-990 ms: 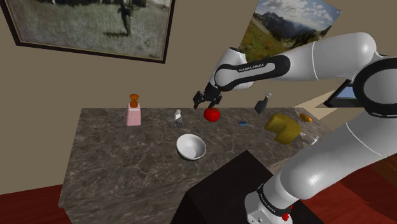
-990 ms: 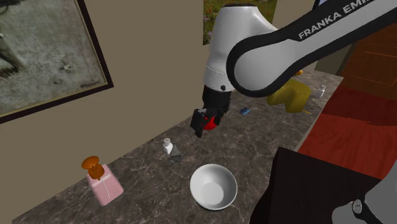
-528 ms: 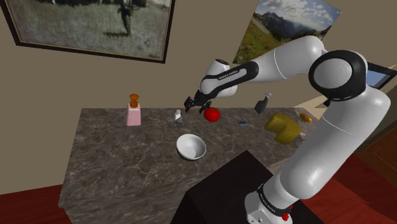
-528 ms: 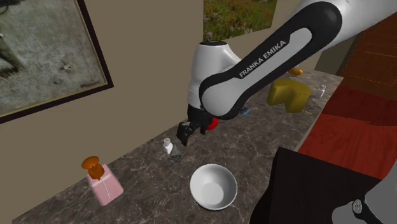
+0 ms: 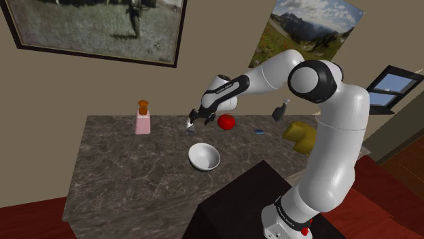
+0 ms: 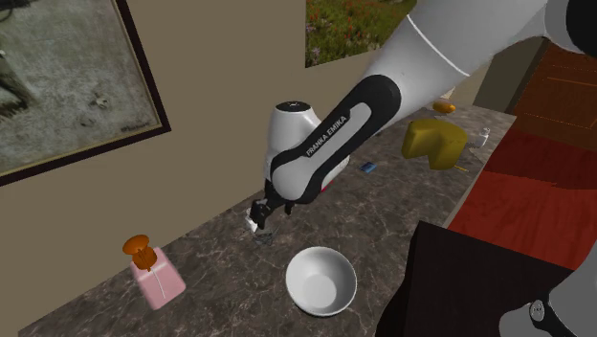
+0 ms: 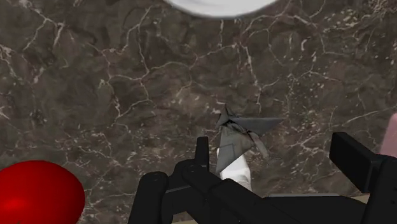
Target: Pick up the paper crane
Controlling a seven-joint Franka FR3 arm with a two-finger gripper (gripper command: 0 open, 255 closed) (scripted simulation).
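Shoulder view: the gripper (image 5: 192, 121) hangs over the crane (image 5: 189, 127) on the veined counter (image 5: 115, 170), between a pink bottle (image 5: 143, 121) and a red round thing (image 5: 226, 121). Second exterior view: the arm (image 6: 330, 134) reads "FRANKA EMIKA". Wrist view: fingers (image 7: 353, 162) stand apart with the grey crane between them, close by one, its flat wing pointing toward the other.
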